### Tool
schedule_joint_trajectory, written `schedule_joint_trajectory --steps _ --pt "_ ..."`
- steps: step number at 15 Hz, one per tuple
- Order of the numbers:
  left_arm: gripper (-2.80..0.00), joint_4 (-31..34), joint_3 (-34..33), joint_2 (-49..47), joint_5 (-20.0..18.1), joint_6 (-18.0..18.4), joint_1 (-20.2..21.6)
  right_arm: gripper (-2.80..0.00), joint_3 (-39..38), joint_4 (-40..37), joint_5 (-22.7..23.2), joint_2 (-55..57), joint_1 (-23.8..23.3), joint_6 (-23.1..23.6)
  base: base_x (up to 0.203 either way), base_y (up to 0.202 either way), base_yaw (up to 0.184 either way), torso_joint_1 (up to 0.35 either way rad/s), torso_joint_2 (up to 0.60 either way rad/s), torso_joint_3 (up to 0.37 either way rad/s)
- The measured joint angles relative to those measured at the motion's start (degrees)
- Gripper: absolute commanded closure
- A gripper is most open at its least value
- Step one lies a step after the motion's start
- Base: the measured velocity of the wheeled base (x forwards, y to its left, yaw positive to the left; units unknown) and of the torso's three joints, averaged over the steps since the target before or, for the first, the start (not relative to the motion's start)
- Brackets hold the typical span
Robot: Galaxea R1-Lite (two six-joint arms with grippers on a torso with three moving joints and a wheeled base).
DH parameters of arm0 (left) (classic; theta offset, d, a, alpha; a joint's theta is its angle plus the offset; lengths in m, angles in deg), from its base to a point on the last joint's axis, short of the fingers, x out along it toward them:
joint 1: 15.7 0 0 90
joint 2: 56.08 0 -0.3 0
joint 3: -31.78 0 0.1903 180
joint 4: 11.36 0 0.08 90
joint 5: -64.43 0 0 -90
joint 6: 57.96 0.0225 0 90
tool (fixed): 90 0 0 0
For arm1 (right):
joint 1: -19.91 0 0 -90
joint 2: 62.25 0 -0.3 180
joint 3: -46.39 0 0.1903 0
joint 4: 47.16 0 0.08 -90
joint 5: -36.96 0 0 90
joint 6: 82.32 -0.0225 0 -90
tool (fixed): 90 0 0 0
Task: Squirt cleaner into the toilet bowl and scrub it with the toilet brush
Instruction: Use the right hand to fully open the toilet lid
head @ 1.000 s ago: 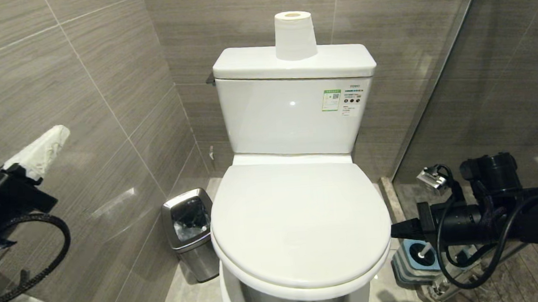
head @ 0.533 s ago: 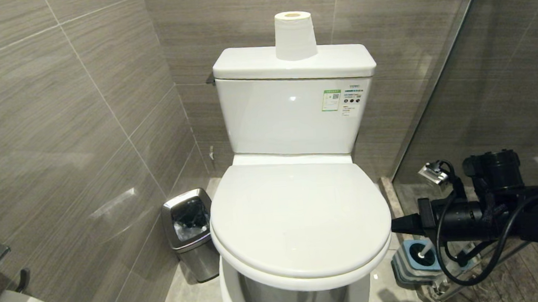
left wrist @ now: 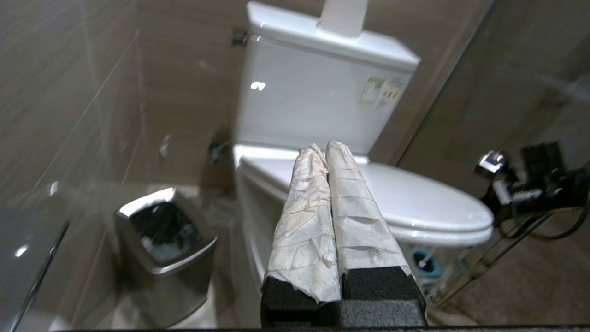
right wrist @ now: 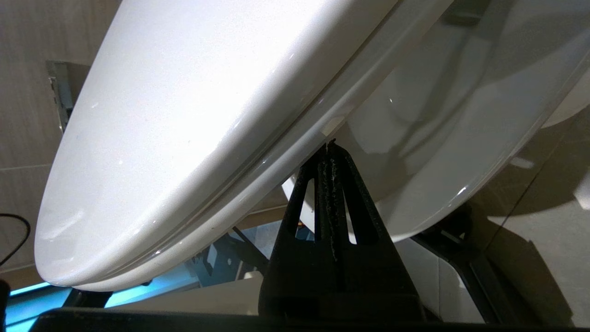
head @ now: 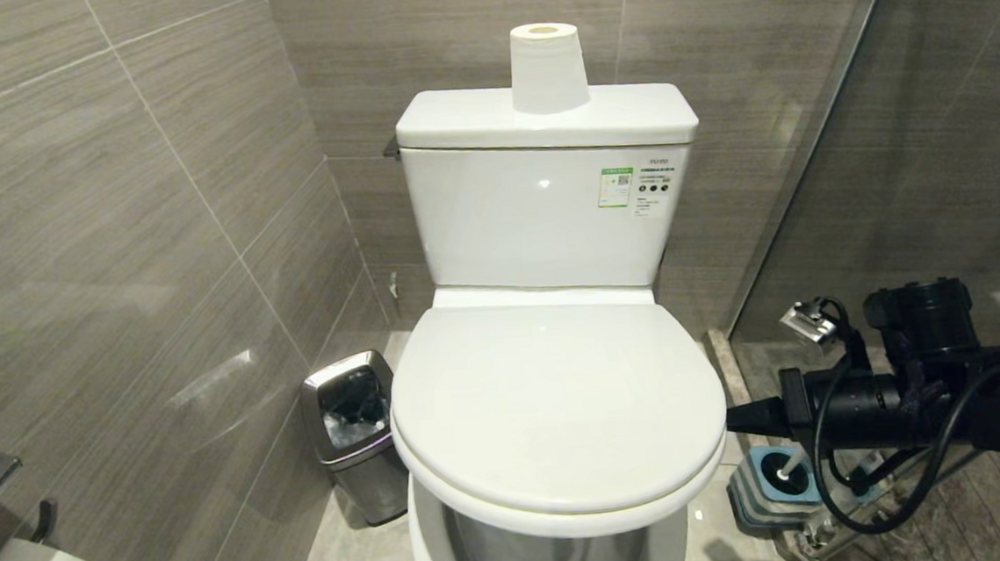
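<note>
Right gripper (right wrist: 328,146): you see its black fingers pressed together, tips tucked under the right edge of the lid (head: 553,409), against the underside of the seat rim; nothing is held between them
Right arm (head: 895,398): it reaches in level from the right, its tip at the lid's right edge
Lid: you find it tipped up a little at its near end, with a dark gap under that edge
Toilet bowl (right wrist: 442,138): it sits under the lid at centre; you get its white outer curve and part of the inner wall from the right wrist view
Left gripper (left wrist: 328,154): its two fingers, wrapped in white paper, lie together and empty; it hangs on the near left, pointing at the toilet from above and apart from it, and it does not show in the head view
Toilet brush (head: 788,469): you see its white handle standing in the blue-grey holder (head: 766,491) on the floor, right of the bowl, under the right arm
Bin (head: 354,431): small steel one on the floor, left of the bowl
Paper roll (head: 547,66): upright on the tank (head: 539,216)
Cleaner: you cannot pick it out
</note>
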Motion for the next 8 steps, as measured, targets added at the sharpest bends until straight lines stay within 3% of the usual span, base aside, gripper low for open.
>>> schedule_joint_trajectory --steps 2,5,8 --pt "0.0 7.86 0.65 3.73 2.35 2.7 0.24 0.0 -0.32 0.02 -0.05 -0.29 0.0 0.0 0.0 0.0 0.0 0.0 0.0 0.0" --pt "0.0 11.01 -0.84 5.86 5.69 8.19 0.17 0.0 -0.26 -0.05 0.0 -0.62 -0.21 0.06 0.0 0.0 0.0 0.0 0.0 0.0" --pt "0.0 11.08 -3.89 6.39 6.96 9.24 -0.03 0.0 -0.1 0.0 0.06 -0.71 -0.76 0.08 0.0 0.0 0.0 0.0 0.0 0.0"
